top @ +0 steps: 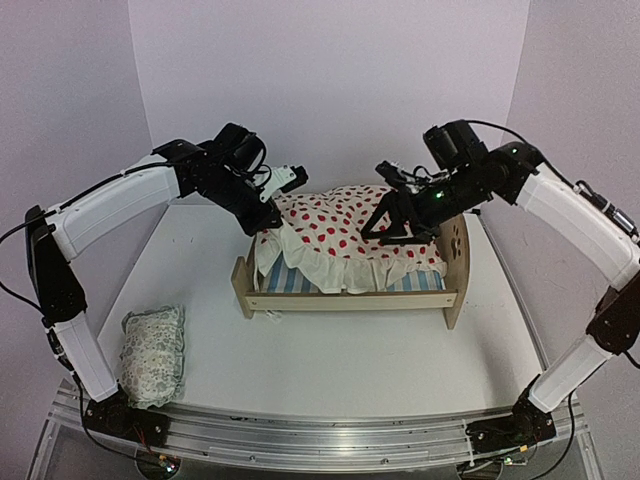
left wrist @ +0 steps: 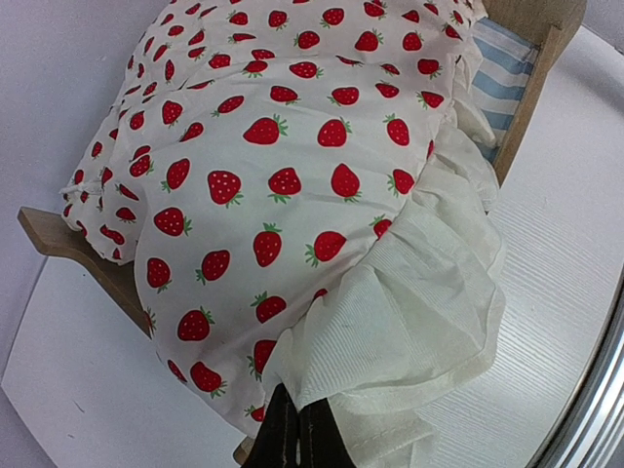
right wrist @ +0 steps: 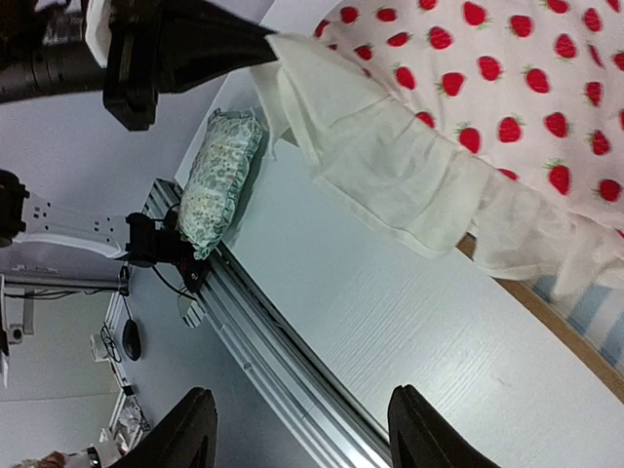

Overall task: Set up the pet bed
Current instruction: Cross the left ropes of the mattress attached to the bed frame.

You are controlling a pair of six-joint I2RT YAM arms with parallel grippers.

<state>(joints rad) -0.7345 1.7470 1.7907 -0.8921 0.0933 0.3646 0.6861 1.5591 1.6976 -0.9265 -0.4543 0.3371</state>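
Observation:
The pet bed (top: 350,301) is a light plywood frame in the middle of the table, its paw-print headboard (top: 458,247) on the right. A blue-and-white striped mattress (top: 300,283) lies in it, and it also shows in the left wrist view (left wrist: 504,72). A cream ruffled blanket with red strawberries (top: 340,230) is draped over the bed. My left gripper (top: 268,222) is shut on the blanket's ruffled corner (left wrist: 390,322) at the footboard end, fingers (left wrist: 283,444) pinched together. My right gripper (top: 392,232) is open and empty above the blanket near the headboard, its fingertips (right wrist: 185,429) wide apart.
A small pale green-patterned pillow (top: 155,355) lies at the table's near left, beside the aluminium rail (top: 320,435); it also shows in the right wrist view (right wrist: 219,175). White walls close in the back and sides.

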